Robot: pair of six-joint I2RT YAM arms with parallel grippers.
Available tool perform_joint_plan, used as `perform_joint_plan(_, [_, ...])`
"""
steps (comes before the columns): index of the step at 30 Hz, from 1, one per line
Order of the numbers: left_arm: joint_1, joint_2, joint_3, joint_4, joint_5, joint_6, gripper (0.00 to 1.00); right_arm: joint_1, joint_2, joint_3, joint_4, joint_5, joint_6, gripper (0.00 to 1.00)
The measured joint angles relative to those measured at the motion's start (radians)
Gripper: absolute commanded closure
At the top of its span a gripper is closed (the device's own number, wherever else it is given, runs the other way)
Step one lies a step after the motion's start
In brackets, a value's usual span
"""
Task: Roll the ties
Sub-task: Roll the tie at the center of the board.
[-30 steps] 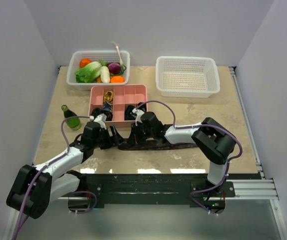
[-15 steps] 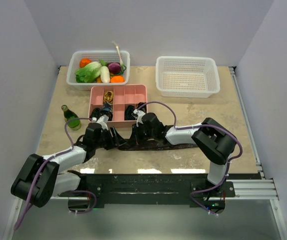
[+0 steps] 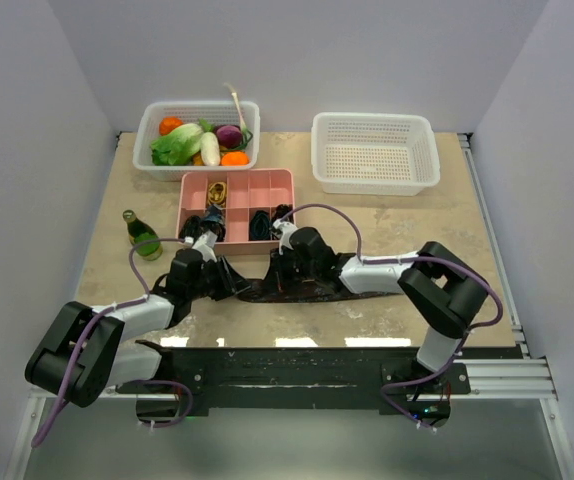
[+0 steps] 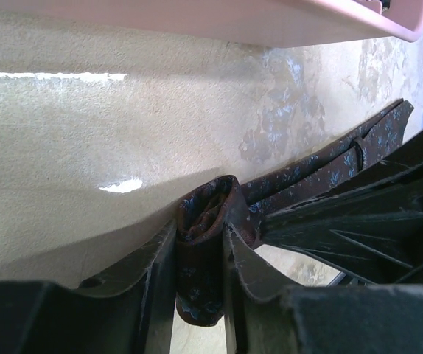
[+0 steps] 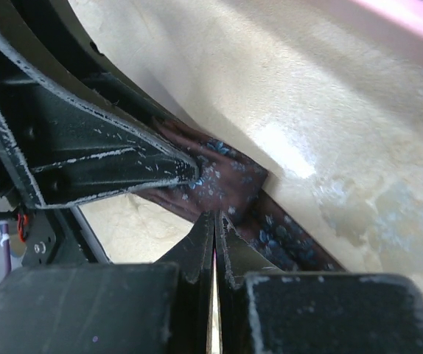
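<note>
Maroon tie [image 4: 204, 221] with pale-blue specks, pink tray [image 3: 235, 174], green bottle [image 3: 145, 241].

Left arm [image 3: 135, 312] and right arm [image 3: 372, 270]: white links, black joints. Purple cables [image 3: 319, 206] along both. Left gripper [image 4: 200, 234] black, scuffed.

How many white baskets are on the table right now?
2. One white basket sits back left, holding vegetables; the other basket sits back right. None look hidden.
</note>
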Motion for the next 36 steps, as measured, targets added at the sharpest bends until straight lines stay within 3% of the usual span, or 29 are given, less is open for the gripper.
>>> perform_joint_plan(9, [0.0, -0.009, -0.01, 0.01, 0.0, 0.0, 0.72, 0.0, -0.045, -0.051, -0.025, 0.038, -0.021, 1.0])
perform_joint_plan(21, [0.005, -0.059, -0.015, -0.011, 0.023, 0.013, 0.72, 0.008, 0.033, -0.03, -0.014, 0.038, -0.022, 1.0])
perform_joint_plan(36, [0.005, -0.088, 0.097, -0.303, -0.065, 0.116, 0.77, 0.013, 0.052, 0.017, -0.058, 0.061, -0.022, 1.0])
